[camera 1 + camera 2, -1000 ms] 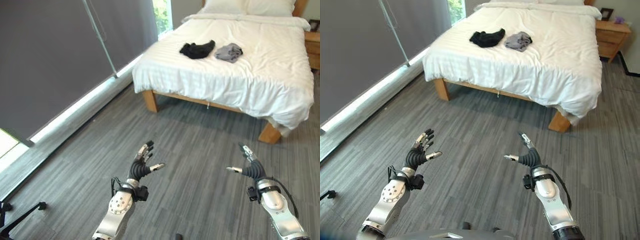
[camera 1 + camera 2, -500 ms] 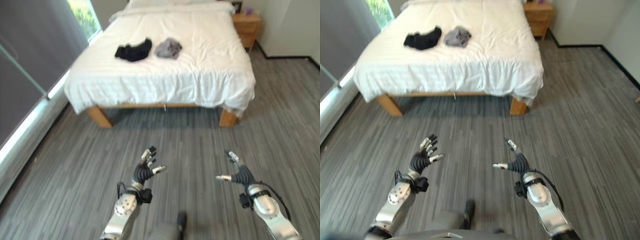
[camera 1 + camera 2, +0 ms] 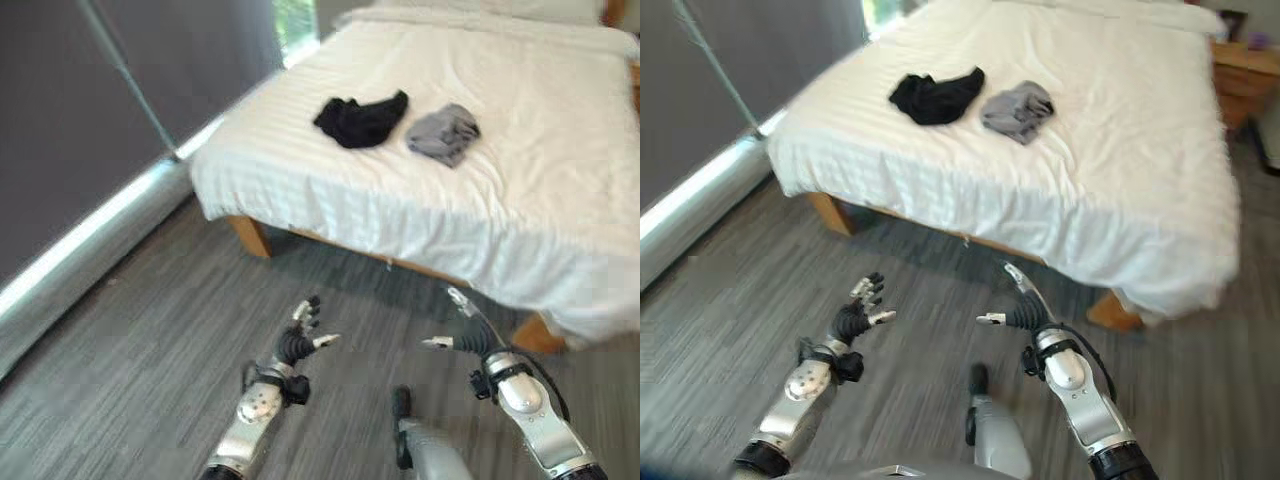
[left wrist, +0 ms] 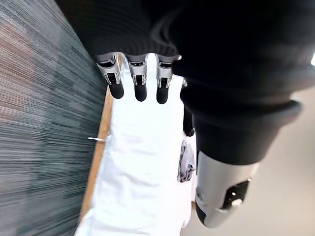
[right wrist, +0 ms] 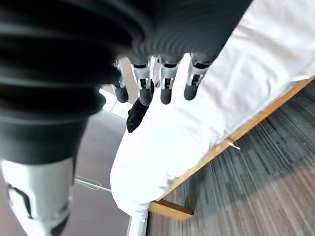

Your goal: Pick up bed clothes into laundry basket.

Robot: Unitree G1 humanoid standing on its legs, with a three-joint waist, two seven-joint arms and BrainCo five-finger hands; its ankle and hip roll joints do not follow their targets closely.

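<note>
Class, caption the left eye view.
Open left hand and right hand approach crumpled black garment and grey garment on white bed.

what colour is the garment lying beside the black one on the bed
Grey. The grey garment lies on the white bed beside the black garment, clearest in the right eye view.

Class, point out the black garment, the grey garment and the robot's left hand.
black garment (image 3: 360,120), left eye view, its bunched middle.
grey garment (image 3: 443,134), left eye view, its crumpled centre.
left hand (image 3: 296,345), left eye view, its palm.
</note>
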